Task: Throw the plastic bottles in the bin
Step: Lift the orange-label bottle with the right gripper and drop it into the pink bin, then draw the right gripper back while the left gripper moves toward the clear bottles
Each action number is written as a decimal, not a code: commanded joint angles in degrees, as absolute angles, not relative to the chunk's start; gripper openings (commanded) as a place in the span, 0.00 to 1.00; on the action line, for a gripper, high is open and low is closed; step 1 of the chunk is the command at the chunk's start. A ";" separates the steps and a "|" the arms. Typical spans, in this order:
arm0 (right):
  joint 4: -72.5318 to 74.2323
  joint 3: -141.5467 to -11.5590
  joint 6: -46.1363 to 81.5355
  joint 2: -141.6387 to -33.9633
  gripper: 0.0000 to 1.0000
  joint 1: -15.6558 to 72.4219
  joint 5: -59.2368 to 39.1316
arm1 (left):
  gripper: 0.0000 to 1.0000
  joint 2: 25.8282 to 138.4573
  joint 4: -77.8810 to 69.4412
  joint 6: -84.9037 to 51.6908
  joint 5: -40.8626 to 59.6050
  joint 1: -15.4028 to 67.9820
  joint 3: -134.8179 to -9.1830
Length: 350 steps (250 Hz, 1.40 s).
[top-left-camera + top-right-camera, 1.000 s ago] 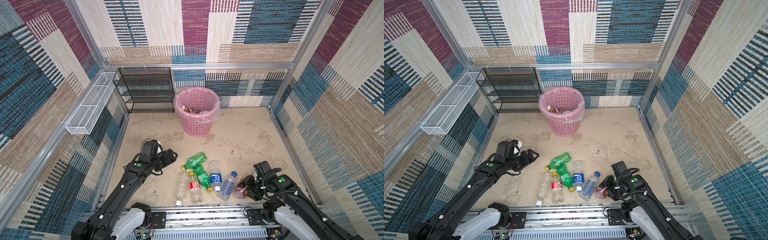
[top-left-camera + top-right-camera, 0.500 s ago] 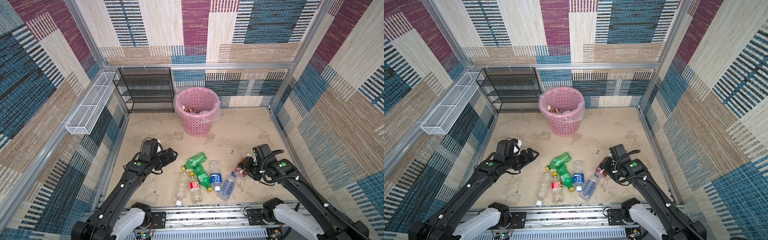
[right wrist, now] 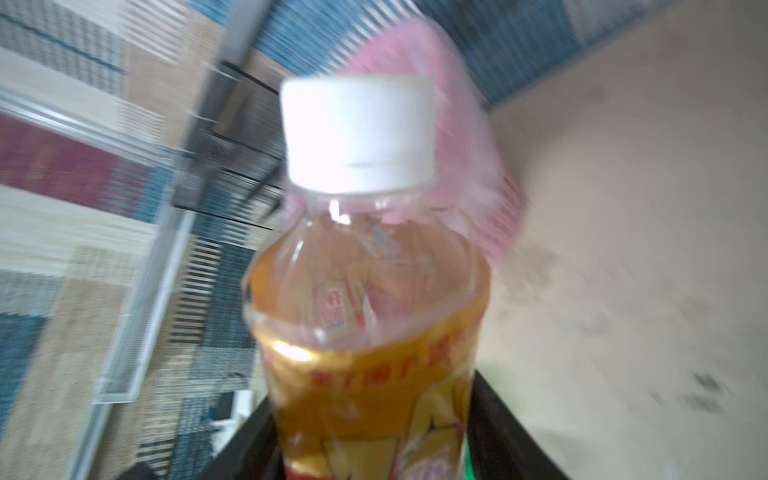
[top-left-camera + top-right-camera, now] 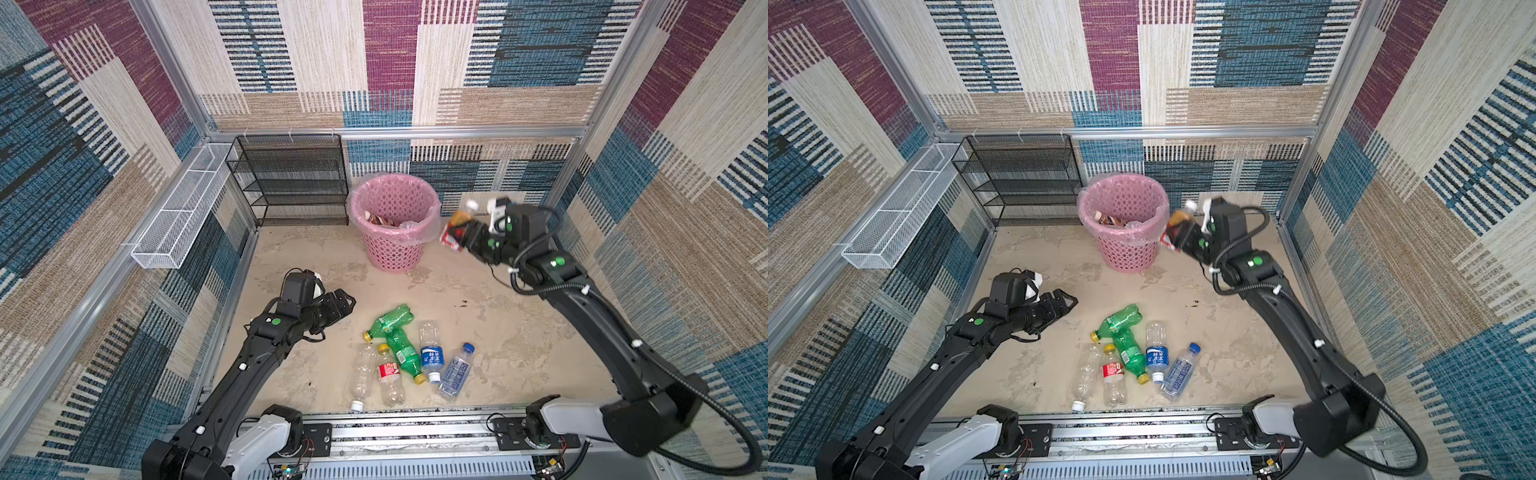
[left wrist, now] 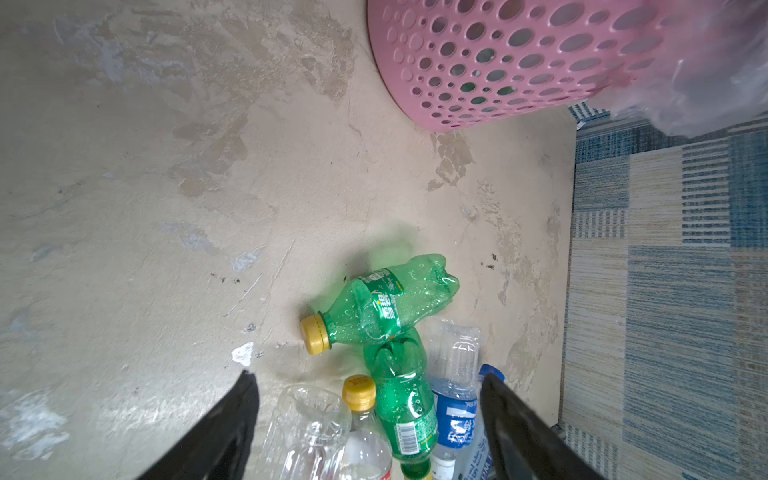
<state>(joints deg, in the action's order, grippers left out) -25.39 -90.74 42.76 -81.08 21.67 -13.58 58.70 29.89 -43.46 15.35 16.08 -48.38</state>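
Right gripper point(image 4: 463, 237) is up in the air just beside the bin point(image 4: 390, 249) rim, to its right in both top views. Jaws clamped on a white-capped bottle point(image 4: 457, 222) with a gold-and-red label, cap up, tilted. My right wrist view is motion-blurred. Bin stands mid back edge of the floor point(image 4: 519, 332), with a brown-labelled bottle point(image 4: 376, 218) inside. Left gripper point(image 4: 348, 300) hovers low near the floor's left edge, jaws apart, nothing between them. Six other bottles point(image 4: 432, 355) lie bunched at the front edge, two of them green.
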 commanded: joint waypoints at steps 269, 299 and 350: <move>-18.56 -50.83 39.70 -67.33 0.88 19.51 -18.10 | 0.84 56.61 32.75 -42.63 21.54 15.82 -44.35; -17.23 -48.24 40.33 -66.58 0.88 19.73 -18.60 | 0.84 56.26 33.93 -42.54 22.23 16.67 -43.18; -15.25 -45.15 41.37 -65.44 0.88 20.04 -19.14 | 0.84 55.34 35.98 -43.48 20.87 19.96 -40.75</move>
